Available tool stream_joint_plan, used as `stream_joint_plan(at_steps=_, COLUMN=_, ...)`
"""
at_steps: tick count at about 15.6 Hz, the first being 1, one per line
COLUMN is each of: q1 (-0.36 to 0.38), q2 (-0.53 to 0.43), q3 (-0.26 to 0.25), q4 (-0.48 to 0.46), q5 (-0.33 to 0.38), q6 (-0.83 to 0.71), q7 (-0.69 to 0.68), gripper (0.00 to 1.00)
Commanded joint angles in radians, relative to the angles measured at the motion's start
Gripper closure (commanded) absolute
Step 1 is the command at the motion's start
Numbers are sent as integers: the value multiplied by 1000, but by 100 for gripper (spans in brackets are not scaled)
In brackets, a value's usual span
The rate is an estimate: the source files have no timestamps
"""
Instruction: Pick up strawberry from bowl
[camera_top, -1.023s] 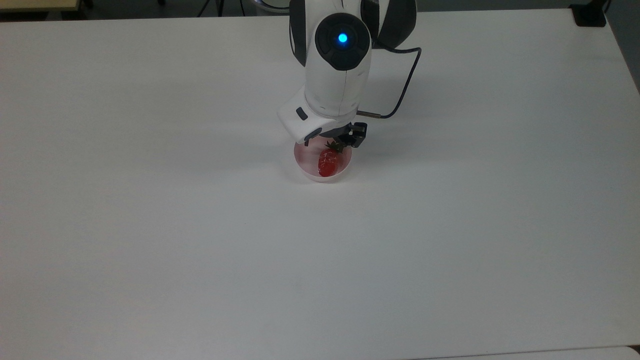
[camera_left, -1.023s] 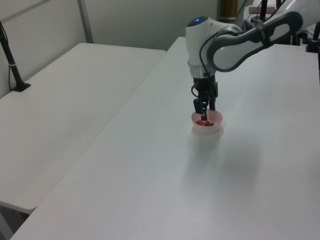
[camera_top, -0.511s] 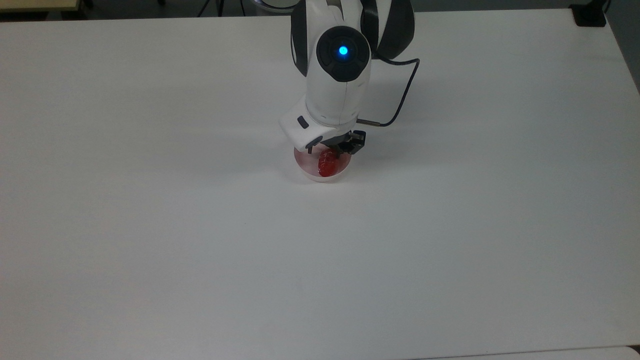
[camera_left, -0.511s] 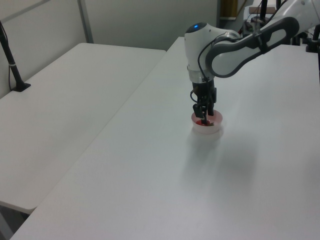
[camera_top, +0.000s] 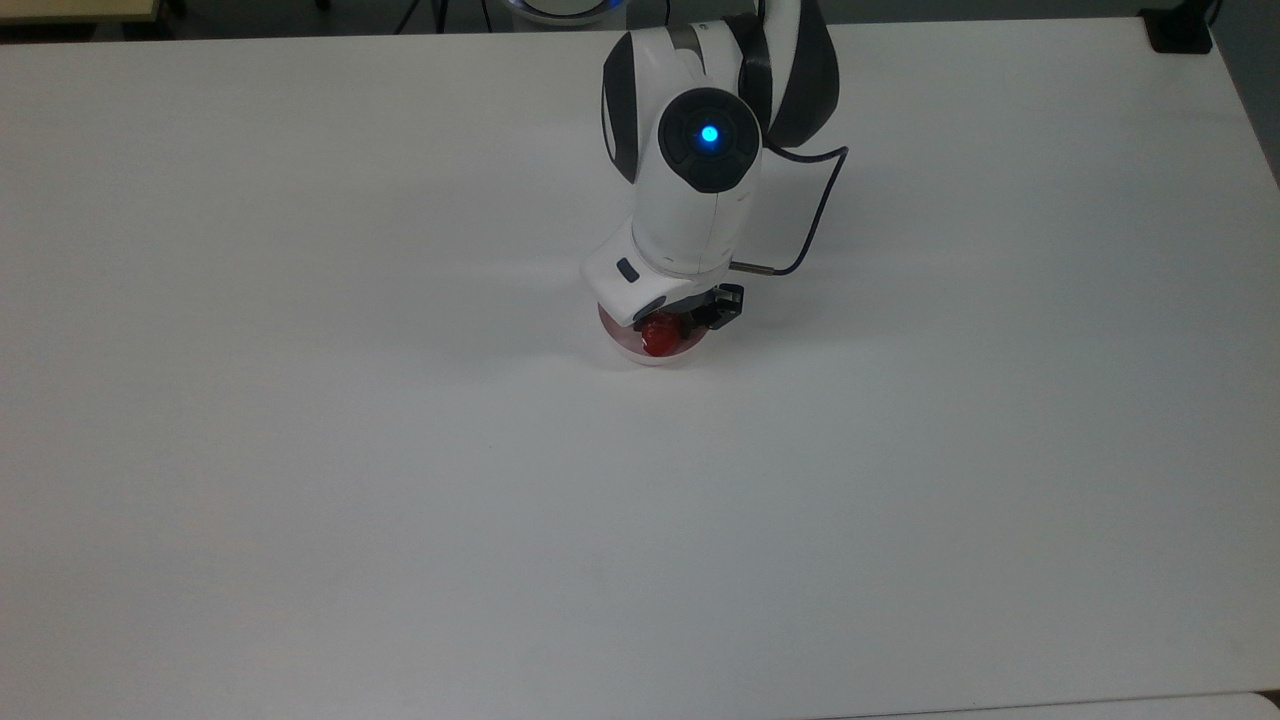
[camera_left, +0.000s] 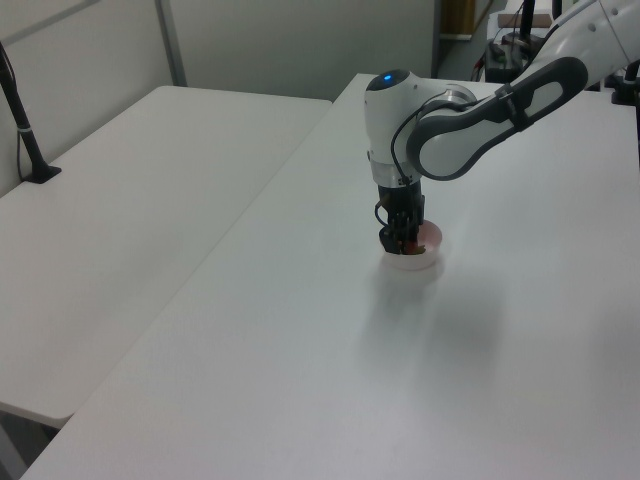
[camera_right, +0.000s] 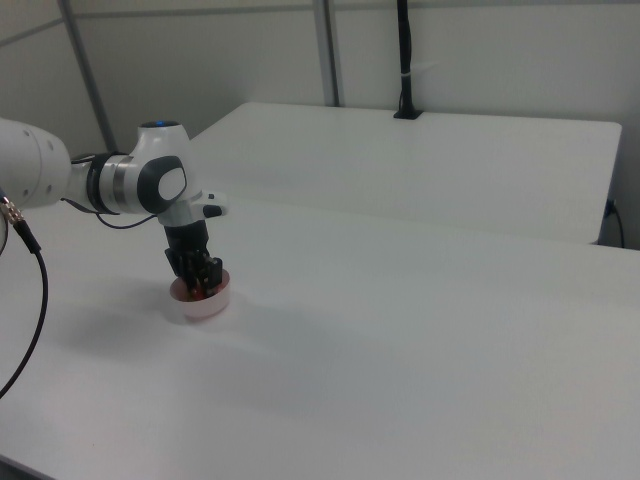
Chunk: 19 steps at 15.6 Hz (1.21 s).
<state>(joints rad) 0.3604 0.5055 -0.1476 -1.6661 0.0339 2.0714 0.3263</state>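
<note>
The strawberry (camera_top: 657, 335) lies in the bowl (camera_top: 640, 355), now half covered by the lowered hand (camera_top: 672, 325), grip unclear.

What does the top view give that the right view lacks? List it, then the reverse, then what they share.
Top view alone: the blue light on the arm's round cap and the red tip of the strawberry peeking out under the wrist.
Right view alone: a second white table behind, with a black pole standing on it.
Both: the gripper lowered into the pink bowl on the white table, and a black cable by the arm.
</note>
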Motion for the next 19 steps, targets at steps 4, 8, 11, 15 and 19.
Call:
stream_joint_plan(at_steps=4, q1=2, q2=-41, q3=-7, q4=-7, q5=17, q6=-7, q7=4, gripper=65)
stream_joint_plan(at_steps=8, q1=-30, q2=-91, q3=-7, q4=26, q5=21, q6=-101, q7=-35, gripper=65)
stream_joint_plan(at_steps=11, q1=-92, q2=-154, q3=-10, q4=51, q5=54, q6=-200, q7=-143, gripper=65)
stream_joint_plan(at_steps=15, q1=-205, q2=-142, q3=-20, q4=40, q5=41, q6=-215, q7=-282, gripper=60)
stream_joint_plan(at_steps=19, q1=-308, q2=-105, q3=-20, q4=40, q5=32, q6=-157, q7=-349, gripper=49)
